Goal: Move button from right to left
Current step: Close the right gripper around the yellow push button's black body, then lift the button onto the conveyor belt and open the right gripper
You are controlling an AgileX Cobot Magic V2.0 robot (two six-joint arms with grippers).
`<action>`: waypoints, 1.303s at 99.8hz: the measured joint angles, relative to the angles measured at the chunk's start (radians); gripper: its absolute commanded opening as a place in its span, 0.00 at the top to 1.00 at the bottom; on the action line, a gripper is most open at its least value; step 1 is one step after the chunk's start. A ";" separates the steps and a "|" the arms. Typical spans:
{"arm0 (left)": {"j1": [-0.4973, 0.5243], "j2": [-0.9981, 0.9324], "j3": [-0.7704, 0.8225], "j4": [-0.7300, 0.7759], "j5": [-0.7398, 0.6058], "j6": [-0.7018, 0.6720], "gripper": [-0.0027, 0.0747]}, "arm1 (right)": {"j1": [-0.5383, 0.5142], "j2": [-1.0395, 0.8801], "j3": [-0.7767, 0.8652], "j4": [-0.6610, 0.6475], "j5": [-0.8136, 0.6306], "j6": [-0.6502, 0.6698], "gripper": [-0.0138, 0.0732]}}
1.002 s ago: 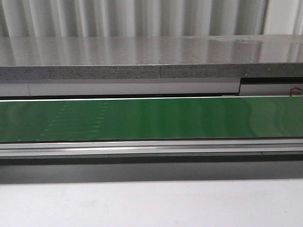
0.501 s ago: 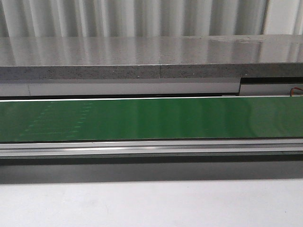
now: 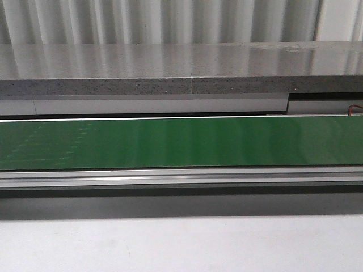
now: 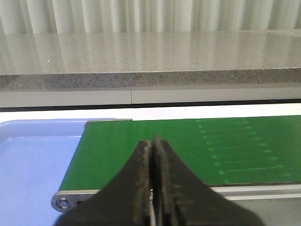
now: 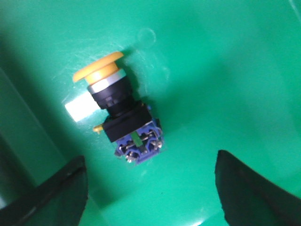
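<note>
A small industrial push-button (image 5: pixel 117 115) lies on its side on a glossy green surface, seen only from the right arm's wrist camera; it does not show in the front view. Its orange-yellow mushroom cap is at one end, followed by a thin silver collar, a black round neck and a black square housing. A blue contact block with metal screw terminals closes the other end. A small yellow tab sticks out from the edge of the black housing, and a pale whitish patch shows just beside the neck. The button rests free on the surface, with nothing touching it.
</note>
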 measured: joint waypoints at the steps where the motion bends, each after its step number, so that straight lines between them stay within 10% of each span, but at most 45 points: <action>1: 0.000 0.000 0.000 0.000 0.000 0.000 0.99 | 0.000 0.006 -0.003 0.002 0.000 -0.004 0.20; 47: 0.000 0.000 0.000 0.000 0.000 0.000 0.99 | 0.000 0.221 -0.105 0.024 0.030 -0.133 0.23; 74: 0.000 0.000 0.000 0.000 0.000 0.000 0.99 | 0.000 0.241 -0.119 0.024 0.028 -0.134 0.64; 130: 0.000 0.000 0.000 0.000 0.000 0.000 0.99 | 0.029 -0.028 -0.119 0.059 0.092 -0.136 0.64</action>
